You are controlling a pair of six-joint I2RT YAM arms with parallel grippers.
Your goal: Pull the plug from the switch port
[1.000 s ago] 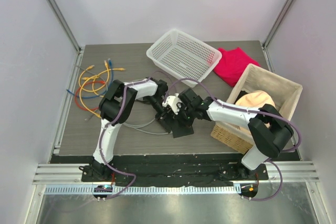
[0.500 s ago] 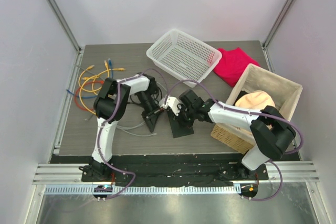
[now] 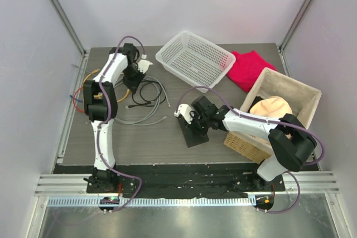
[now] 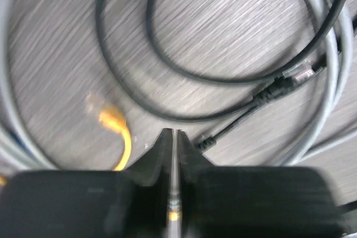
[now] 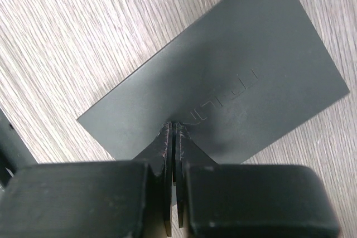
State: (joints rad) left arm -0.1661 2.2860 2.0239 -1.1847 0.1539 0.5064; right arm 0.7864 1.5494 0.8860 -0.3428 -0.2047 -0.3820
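Hold switch flat at middle of bench under right fingers, tips pressed together on its top. Judge plug already free, lying among grey and black cables far left. Lift left fingers, also closed, grip unclear, slowly; avoid snagging 1 loop and dragging switch.

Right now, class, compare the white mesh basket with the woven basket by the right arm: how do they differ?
The white mesh basket is perforated plastic; the woven basket is wicker with a pale lining. The mesh basket is empty; the woven basket holds a peach, rounded thing. Both are rectangular and open-topped.
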